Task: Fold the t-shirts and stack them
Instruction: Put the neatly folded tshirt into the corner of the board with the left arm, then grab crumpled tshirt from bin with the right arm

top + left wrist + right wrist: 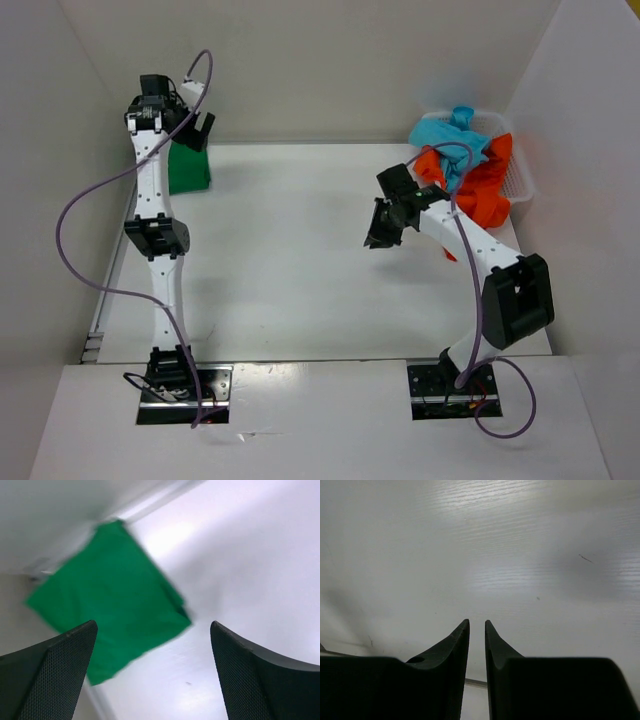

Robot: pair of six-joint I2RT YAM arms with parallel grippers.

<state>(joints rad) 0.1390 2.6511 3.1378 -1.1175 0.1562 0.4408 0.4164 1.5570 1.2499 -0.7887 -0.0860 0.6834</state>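
The dark green t-shirt [189, 170] lies folded into a flat, roughly square packet on the white table [300, 250]. It sits directly beneath and just ahead of the left claw [201, 128], in the table's far left corner against the wall. In the left wrist view the green t-shirt [110, 600] fills the space ahead of the claw's left finger. One corner reaches toward the middle of the gap, and the picture is somewhat blurred. The left claw [152, 630] hangs above the shirt with its jaws spread wide and nothing between them, clear of the cloth.

The turquoise-blue t-shirt [455, 135] and the orange-red t-shirt [487, 192] are bunched together unfolded in the white mesh basket [522, 186]. The basket is behind and to the right of the right claw [383, 232], near the right wall. The turquoise shirt is heaped on the far side. The orange-red one spills over the basket's near rim, close beside the right arm's forearm.

The right claw [477, 626] points down at bare table between the basket and the table's middle, well apart from the green shirt. Its jaws are nearly together, with only a slim gap between the tips, and they hold nothing.
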